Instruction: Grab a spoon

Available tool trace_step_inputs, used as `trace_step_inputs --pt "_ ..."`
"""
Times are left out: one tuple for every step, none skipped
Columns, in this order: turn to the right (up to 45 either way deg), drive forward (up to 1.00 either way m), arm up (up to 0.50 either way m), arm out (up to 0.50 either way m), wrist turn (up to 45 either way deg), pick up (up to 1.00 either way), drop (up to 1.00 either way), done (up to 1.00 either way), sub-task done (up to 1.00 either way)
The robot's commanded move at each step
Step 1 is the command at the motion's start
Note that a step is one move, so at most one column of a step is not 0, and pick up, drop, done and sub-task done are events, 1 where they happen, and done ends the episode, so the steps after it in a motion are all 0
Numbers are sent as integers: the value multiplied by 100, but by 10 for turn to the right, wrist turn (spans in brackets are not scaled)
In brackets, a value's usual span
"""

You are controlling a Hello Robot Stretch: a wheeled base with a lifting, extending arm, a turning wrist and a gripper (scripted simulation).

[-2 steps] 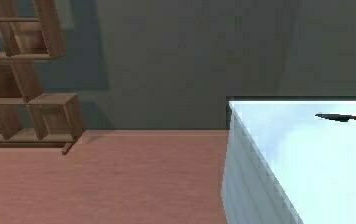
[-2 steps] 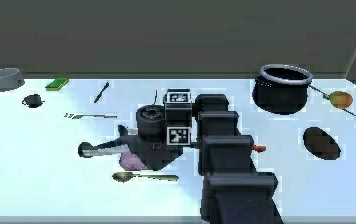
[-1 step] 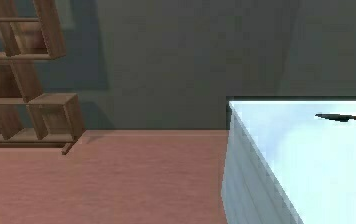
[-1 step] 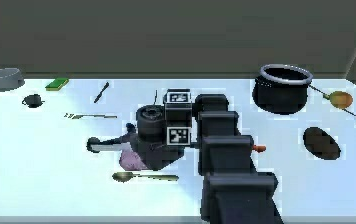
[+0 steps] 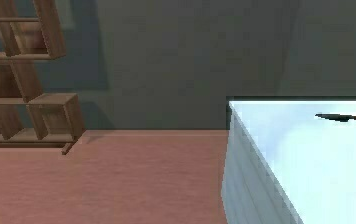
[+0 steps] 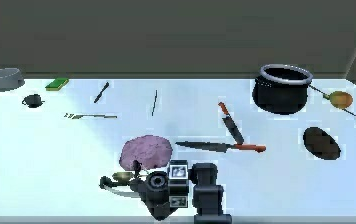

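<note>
Seemingly the spoon, a small golden utensil (image 6: pixel 110 181), is lying near the worktop's (image 6: pixel 46 150) close edge, just beside a purplish plate (image 6: pixel 146 152), and the fingers (image 6: pixel 132 181) are sitting right at it. Whether they are holding anything I cannot tell; the approach is looking done, with lifting it clear not yet shown.

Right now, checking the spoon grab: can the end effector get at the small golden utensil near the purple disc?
Probably yes: the end effector lies right by the golden utensil, and nothing stands between them.
</note>
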Motion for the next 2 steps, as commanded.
trace_step_inputs --pt "0 0 0 0 0 100 0 0 0" --pt "0 0 10 0 0 0 0 0 0"
